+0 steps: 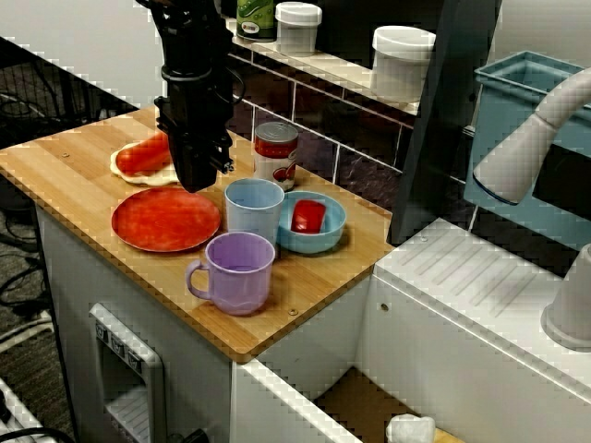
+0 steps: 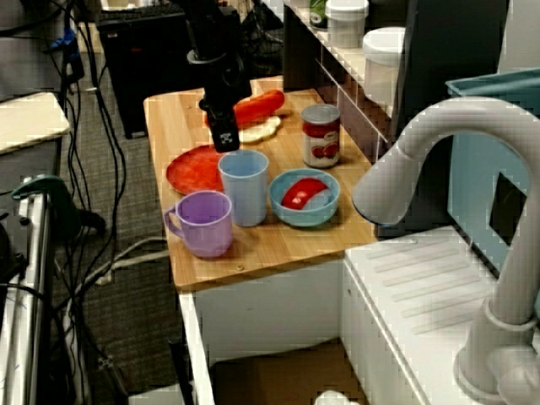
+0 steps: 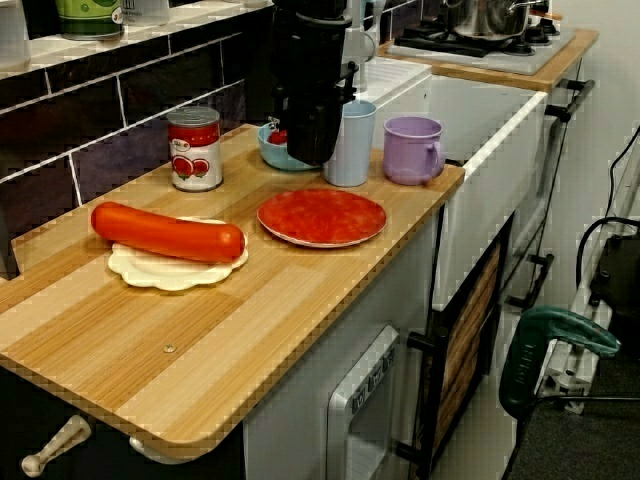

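Over the wooden counter (image 1: 74, 166) hangs the black gripper (image 1: 199, 183), its jaws just above the rim of the flat red plate (image 1: 162, 223), with the pale blue cup (image 1: 254, 210) just beside. The jaws read as one dark mass, so I cannot tell how wide they stand. Seen along the counter, the gripper hides part of the blue bowl (image 3: 268, 155).

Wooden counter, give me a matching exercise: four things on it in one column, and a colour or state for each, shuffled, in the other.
1 mug
2 plate
3 bowl
4 sausage

A lies on a pale disc
B purple
C holds a red piece
D red, flat, bare

Pairs: 1-B, 2-D, 3-C, 4-A
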Tool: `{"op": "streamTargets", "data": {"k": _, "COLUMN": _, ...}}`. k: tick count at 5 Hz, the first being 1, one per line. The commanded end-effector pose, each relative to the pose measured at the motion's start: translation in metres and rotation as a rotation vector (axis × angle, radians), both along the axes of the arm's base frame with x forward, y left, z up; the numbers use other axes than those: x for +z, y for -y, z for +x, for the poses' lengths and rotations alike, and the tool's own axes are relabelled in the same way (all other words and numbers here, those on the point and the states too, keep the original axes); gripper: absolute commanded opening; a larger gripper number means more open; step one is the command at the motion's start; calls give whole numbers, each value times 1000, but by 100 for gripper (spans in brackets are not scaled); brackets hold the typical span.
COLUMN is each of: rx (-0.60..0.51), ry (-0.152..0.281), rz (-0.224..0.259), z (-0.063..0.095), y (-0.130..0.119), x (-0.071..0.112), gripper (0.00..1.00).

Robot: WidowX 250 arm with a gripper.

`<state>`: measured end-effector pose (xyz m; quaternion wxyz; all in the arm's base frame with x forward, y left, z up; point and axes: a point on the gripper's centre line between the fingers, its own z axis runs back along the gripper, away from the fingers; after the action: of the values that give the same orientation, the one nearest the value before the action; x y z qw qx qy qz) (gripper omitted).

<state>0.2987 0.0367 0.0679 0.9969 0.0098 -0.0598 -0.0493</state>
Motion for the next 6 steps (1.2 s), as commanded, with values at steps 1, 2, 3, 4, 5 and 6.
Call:
{"op": "streamTargets", "data": {"k": 1, "rx": -45, "ry": 13, "rz": -6, "z": -15, "y": 1, "x": 17, "gripper": 0}}
{"op": "streamTargets", "data": {"k": 2, "rx": -55, "ry": -30, "rz": -70, "z": -20, "y": 9, "x": 20, "gripper": 0}}
{"op": "streamTargets", "data": {"k": 3, "rx": -98, "ry": -56, "rz": -115, "z": -20, "y": 27, "x": 16, "gripper": 0}}
{"op": "streamTargets", "data": {"k": 4, "rx": -108, "ry": -48, "rz": -104, "z": -19, "y": 42, "x": 9, "gripper": 0}}
{"op": "streamTargets", "data": {"k": 5, "rx": -136, "ry": -61, "rz": -147, "z": -19, "y": 54, "x": 4, "gripper": 0}}
{"op": "streamTargets", "data": {"k": 6, "rx": -166, "ry": -62, "rz": -161, "z": -18, "y": 61, "x": -1, "gripper": 0}}
